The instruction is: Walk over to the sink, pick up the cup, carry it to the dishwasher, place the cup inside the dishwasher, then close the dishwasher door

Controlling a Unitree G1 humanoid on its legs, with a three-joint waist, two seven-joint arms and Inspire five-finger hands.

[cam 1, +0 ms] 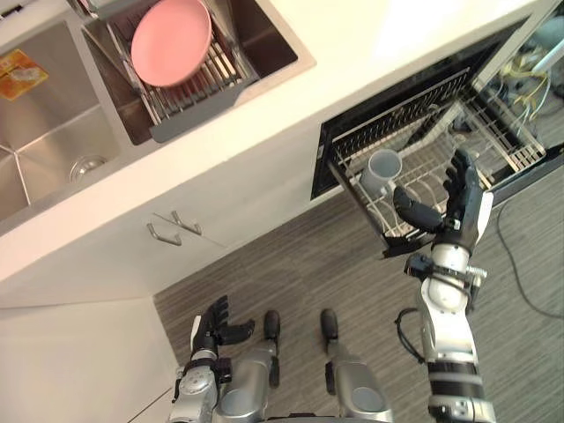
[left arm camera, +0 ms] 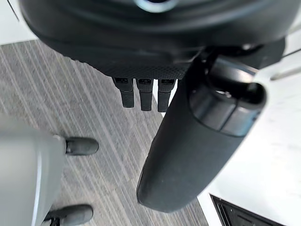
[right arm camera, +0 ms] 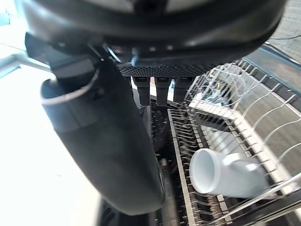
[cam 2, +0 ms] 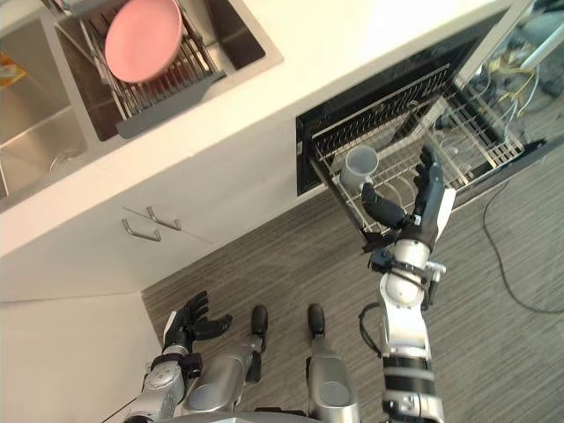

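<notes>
In the left eye view the cup stands upright in the dishwasher rack, at about two o'clock from the view's centre, below the worktop. The right hand stands just beside it, at four o'clock of the cup, with fingers straight, holding nothing and apart from it. The left hand hangs low at seven o'clock, relaxed and empty. A pink plate rests in the sink at eleven o'clock. The left wrist view shows straight fingers above the floor. In the right wrist view the cup stands upright on the wires. It looks stiff, light, smooth and likely to chip, so a grasp round its wall near the rim would suit. Whether it has a handle is hidden, and the dishwasher door is cut off at the edge.
</notes>
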